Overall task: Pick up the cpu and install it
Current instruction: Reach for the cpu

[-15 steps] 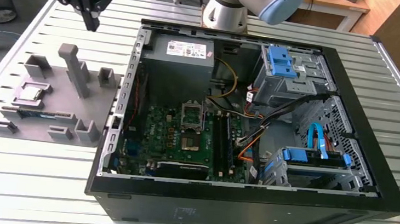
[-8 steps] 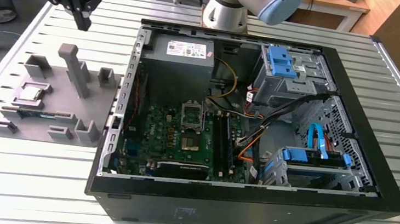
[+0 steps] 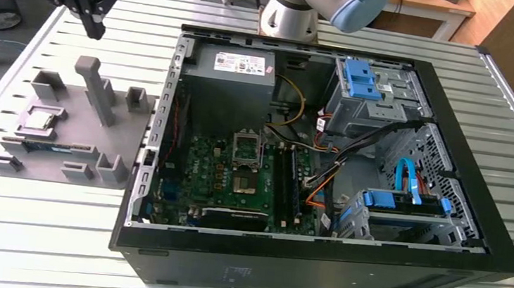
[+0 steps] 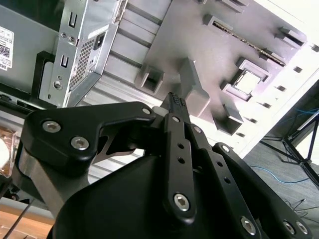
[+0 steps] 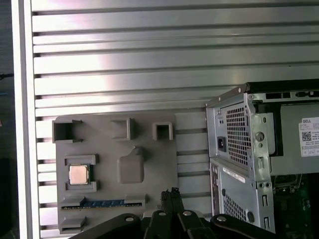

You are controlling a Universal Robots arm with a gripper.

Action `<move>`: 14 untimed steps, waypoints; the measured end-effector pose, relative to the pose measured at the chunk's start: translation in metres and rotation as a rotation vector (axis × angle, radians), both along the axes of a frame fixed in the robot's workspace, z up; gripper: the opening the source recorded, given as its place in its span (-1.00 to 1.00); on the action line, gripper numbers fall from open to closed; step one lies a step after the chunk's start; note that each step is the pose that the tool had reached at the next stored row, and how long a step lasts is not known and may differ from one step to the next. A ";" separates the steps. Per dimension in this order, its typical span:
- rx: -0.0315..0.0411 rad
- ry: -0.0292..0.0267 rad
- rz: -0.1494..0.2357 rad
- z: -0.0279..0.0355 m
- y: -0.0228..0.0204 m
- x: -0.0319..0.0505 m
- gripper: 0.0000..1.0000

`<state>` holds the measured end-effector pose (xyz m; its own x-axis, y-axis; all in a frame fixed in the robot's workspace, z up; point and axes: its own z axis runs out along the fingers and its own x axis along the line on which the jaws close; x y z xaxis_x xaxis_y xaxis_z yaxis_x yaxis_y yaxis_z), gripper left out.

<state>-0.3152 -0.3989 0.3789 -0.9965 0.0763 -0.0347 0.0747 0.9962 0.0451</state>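
Gripper (image 3: 95, 29) hangs in the air over the far corner of the slatted metal table (image 3: 22, 234), toward the exterior view's left. It is beyond the grey tray (image 3: 121, 134) and clear of it, touching nothing.

Fingers (image 4: 178, 144): pressed together at the tips, nothing between them. The second wrist view shows this best, with the dark tips meeting in one narrow ribbed edge.

The cpu (image 3: 41, 120) lies flat in a square pocket of the tray, on the tray's side away from the computer case (image 3: 321, 263), shiny metal top facing up. It also shows in both wrist views (image 4: 246, 82) (image 5: 77, 174), seated in the same pocket and untouched. Not yet picked up.

Just beside that pocket a memory stick (image 3: 49, 145) lies in a long slot of the tray (green-blue edge, seen in the first wrist view too (image 5: 102, 202)).

A tall grey post (image 3: 92, 89) stands upright on the tray between the cpu pocket and the case.

The case lies on its side with the panel off — the green board (image 3: 206, 181) is exposed. Its dark metal-framed socket (image 3: 245, 150) sits near the board's middle, well apart from the cpu.
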 end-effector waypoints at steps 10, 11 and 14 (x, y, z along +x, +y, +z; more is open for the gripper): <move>0.0001 -0.0015 0.000 -0.0024 0.0000 -0.0174 -0.79; 0.0000 -0.0016 0.000 -0.0026 0.0000 -0.0192 -0.79; 0.0001 -0.0021 0.000 -0.0034 0.0000 -0.0245 -0.79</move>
